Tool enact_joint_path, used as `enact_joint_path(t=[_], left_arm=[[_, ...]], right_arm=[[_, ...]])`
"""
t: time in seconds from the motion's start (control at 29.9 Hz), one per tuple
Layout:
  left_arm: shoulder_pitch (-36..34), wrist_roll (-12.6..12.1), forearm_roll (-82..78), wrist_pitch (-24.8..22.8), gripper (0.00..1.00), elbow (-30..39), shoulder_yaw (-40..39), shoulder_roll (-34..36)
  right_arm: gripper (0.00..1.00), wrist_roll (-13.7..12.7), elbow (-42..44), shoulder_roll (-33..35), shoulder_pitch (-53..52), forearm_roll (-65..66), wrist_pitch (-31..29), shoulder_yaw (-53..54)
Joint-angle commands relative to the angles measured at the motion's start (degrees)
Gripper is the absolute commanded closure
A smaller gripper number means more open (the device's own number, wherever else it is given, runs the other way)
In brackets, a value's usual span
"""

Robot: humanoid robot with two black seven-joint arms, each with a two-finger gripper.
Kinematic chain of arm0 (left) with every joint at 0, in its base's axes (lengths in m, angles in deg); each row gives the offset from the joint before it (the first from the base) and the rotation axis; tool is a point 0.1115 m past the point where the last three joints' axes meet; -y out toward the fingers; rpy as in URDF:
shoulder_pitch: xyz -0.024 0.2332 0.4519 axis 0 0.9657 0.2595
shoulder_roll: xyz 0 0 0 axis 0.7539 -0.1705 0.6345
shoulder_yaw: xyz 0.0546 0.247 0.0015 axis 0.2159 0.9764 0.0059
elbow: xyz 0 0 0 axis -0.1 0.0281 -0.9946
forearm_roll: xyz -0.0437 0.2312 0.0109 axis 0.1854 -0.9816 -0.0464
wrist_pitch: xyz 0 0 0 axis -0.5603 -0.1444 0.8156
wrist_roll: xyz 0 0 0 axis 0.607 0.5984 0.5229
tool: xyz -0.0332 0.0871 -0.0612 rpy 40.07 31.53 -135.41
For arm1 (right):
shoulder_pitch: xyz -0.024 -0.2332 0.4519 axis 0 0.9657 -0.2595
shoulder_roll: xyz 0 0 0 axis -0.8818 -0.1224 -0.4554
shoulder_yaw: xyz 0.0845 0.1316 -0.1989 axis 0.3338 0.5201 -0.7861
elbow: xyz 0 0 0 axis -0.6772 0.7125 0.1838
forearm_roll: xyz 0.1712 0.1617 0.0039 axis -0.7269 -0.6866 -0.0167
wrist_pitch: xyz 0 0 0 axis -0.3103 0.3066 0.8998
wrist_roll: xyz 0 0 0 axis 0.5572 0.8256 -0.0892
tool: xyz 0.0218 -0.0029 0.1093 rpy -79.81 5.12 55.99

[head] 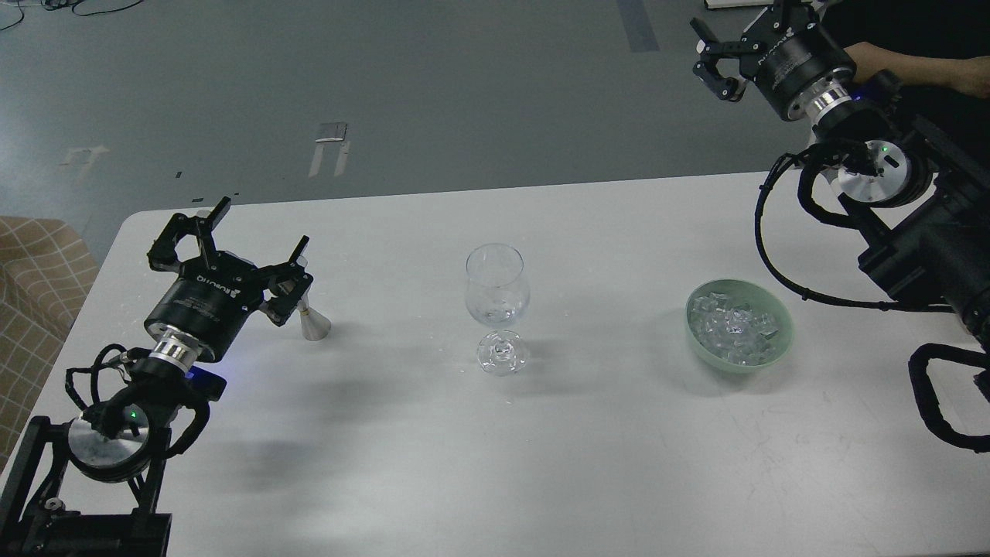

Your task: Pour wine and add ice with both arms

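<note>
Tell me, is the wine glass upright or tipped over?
Upright: the wine glass stands on its foot on the table, bowl above it.

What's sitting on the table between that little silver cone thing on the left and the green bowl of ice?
In the head view, only the empty wine glass stands between the silver cone and the green bowl of ice.

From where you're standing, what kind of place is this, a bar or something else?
Probably a robotics lab or test room, not a bar: a bare white table on a grey floor with tape marks, holding only a silver cone, a wine glass and a green bowl of ice.
</note>
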Motion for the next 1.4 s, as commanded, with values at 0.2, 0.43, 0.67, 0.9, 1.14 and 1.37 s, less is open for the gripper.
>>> enact_joint_path(t=[0.2,0.43,0.67,0.9,1.14,1.37], left_arm=[[-9.42,0.07,-3.6,1.46,0.03,-1.9,1.14,6.29],[-19.78,0.07,-14.39,1.19,0.02,-11.29,3.58,9.37],[-22.79,0.51,-19.6,1.19,0.02,-13.95,6.67,8.32],[-23.93,0.69,-22.41,1.11,0.03,-14.21,7.73,6.48],[-23.67,0.69,-22.94,1.02,0.03,-14.21,7.73,5.77],[-23.58,0.69,-22.94,0.93,0.03,-14.21,7.73,5.77]], right_arm=[[0.0,-0.38,-17.01,15.08,5.46,8.9,1.19,-8.28],[0.0,-0.2,-34.13,30.18,11.43,30.4,4.18,-10.13],[0.01,0.32,-49.88,41.36,19.34,49.76,13.13,-10.13],[0.01,0.5,-57.19,44.28,27.17,71.9,29.65,-10.22],[0.01,0.5,-54.74,38.39,36.22,89.95,44.34,-10.13],[0.02,0.5,-49.29,33.12,37.72,96.97,47.6,-10.13]])
